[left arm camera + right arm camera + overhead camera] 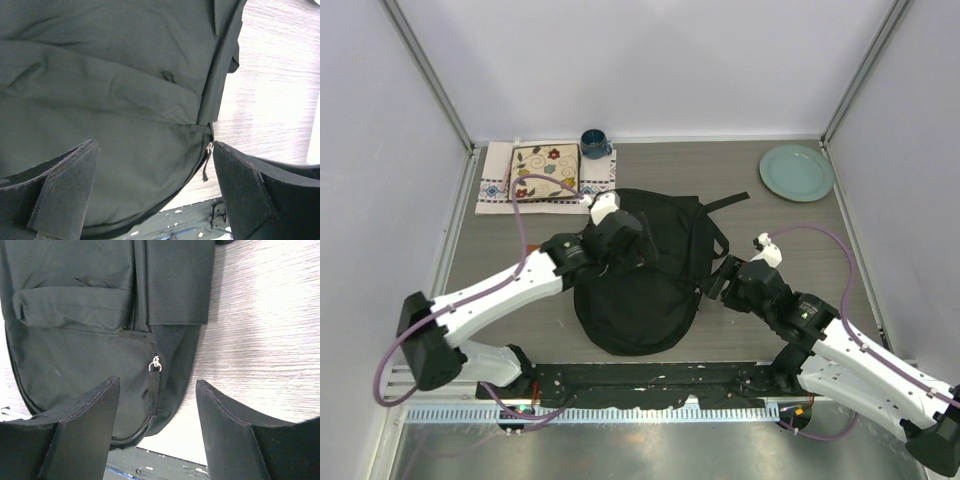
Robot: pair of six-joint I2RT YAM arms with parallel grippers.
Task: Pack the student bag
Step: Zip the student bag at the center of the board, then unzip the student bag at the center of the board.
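The student bag is a black fabric backpack lying flat in the middle of the table, straps toward the back. My left gripper hovers over the bag's upper middle, open and empty. In the left wrist view the bag fills most of the frame and a zip pull hangs by the right finger. My right gripper is at the bag's right edge, open and empty. In the right wrist view a silver zip slider with a black strap pull lies on the bag between the open fingers.
A patterned book or board lies on a white cloth at the back left, with a dark blue mug beside it. A pale green plate sits at the back right. A black rail runs along the near edge.
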